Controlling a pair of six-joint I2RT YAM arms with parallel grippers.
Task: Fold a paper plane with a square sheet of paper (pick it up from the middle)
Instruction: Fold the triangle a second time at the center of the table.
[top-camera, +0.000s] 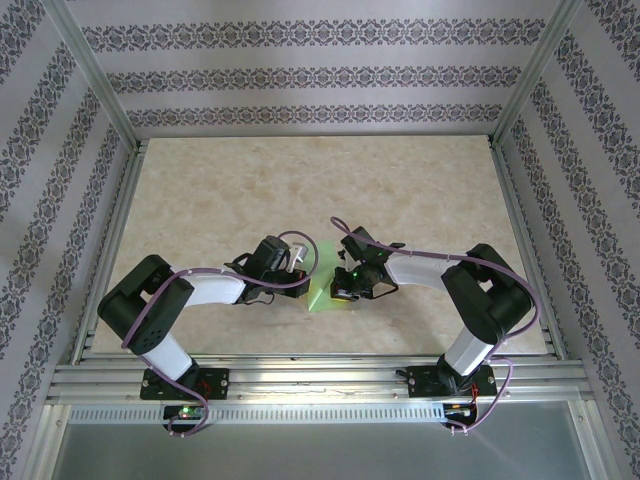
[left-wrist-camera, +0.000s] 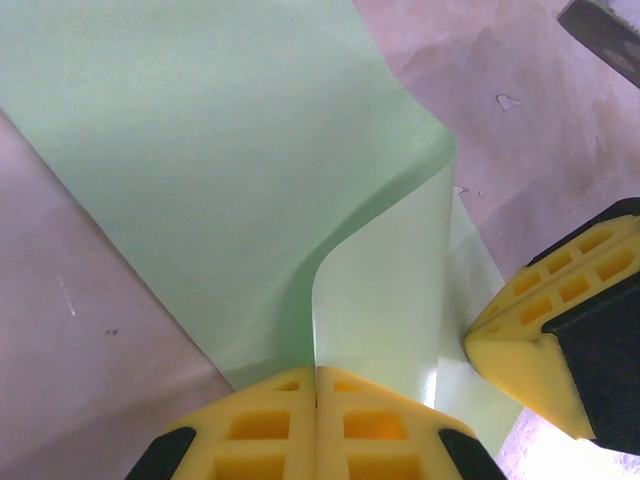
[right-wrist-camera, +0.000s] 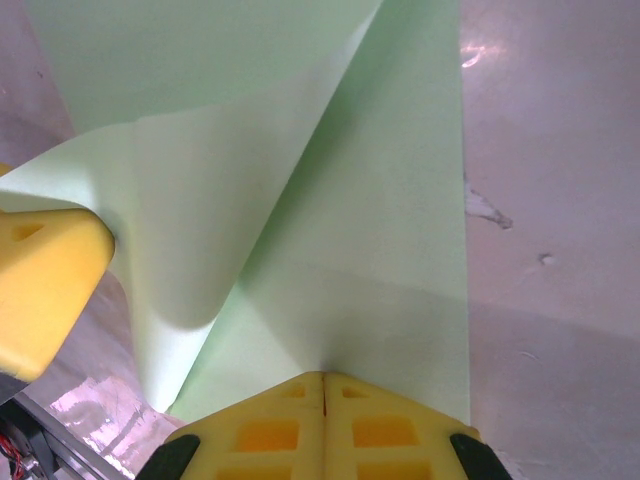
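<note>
- The sheet of paper (top-camera: 322, 297), partly folded, lies near the middle of the table (top-camera: 200, 200), one flap curling up.
- The left gripper (left-wrist-camera: 316, 395), fingers pressed together, pinches the curled flap's edge.
- The right gripper (right-wrist-camera: 323, 392), likewise closed tight, pinches another edge of the sheet.

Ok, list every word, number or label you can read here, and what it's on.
None readable. The square sheet of paper is plain green, the left gripper and right gripper carry no lettering, and the wallpaper bears only ornament.
</note>
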